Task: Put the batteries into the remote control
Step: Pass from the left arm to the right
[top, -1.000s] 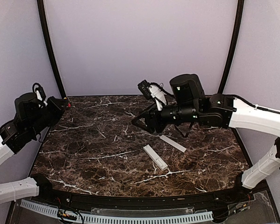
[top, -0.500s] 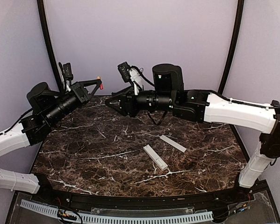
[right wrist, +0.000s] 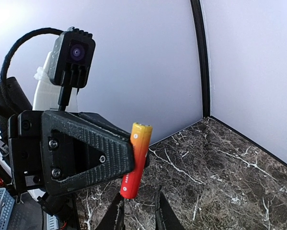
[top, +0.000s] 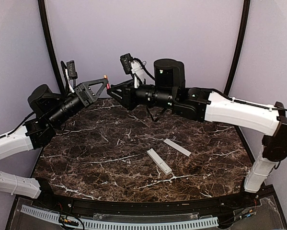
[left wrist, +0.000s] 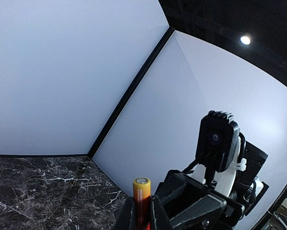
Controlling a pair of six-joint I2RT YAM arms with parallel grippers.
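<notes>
My left gripper [top: 105,82] is raised above the back left of the table and is shut on a red-orange battery [top: 107,80]. In the left wrist view the battery [left wrist: 142,199] stands upright between my fingers [left wrist: 128,216]. My right gripper [top: 112,89] points left, its tips just beside the left gripper. In the right wrist view its jaws [right wrist: 138,213] are open just under the battery's [right wrist: 136,160] lower end, not touching it. The white remote control [top: 159,161] lies on the table, away from both grippers. No other battery shows.
A thin flat white strip [top: 177,147] lies on the dark marble table [top: 86,158] just right of the remote. Grey walls with black corner posts [top: 50,43] close in the back and sides. The right arm [top: 229,112] stretches across the back of the table.
Both arms rose higher above the table and swung toward each other. In the last half second the left gripper with the battery and the right gripper closed the gap between them.
</notes>
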